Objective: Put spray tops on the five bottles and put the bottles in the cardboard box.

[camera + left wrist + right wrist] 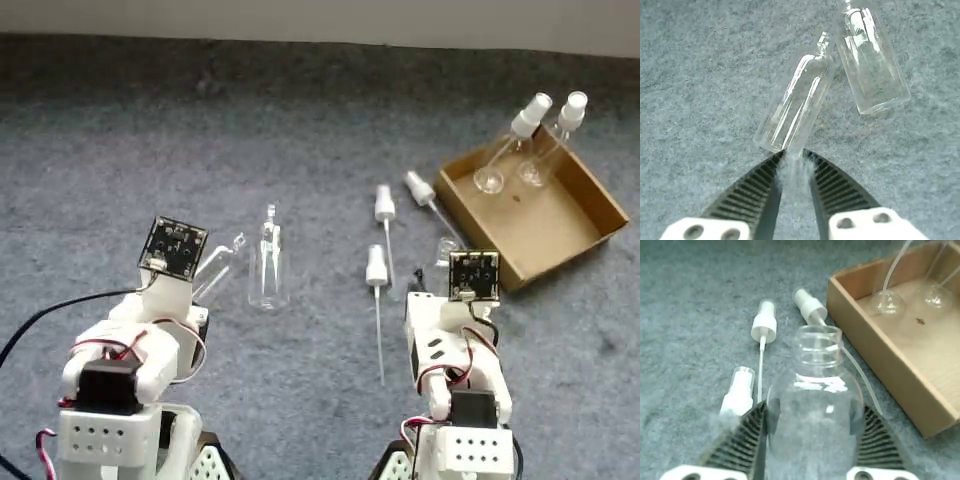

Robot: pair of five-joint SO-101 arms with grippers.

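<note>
Bottle you're clamping in the right tool is pointing neck-up toward the loose spray tops, probably for capping. Left tool is sitting at the base of another bottle, not gripping it.

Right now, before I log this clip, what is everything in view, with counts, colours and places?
cardboard box: 1, brown, open, ahead of the right arm
capped bottles: 2, clear with white tops, leaning inside the box
loose spray tops: 3, white with thin tubes, lying beside the box
lying bottle: 1, clear, uncapped, on its side mid-table
second bottle: 1, clear, uncapped, just left of the lying bottle
held bottle: 1, clear, uncapped, near the box
table: 1, grey
left gripper: 1, black and white, tip at the second bottle's base
right gripper: 1, black and white, clamped around the held bottle
</note>
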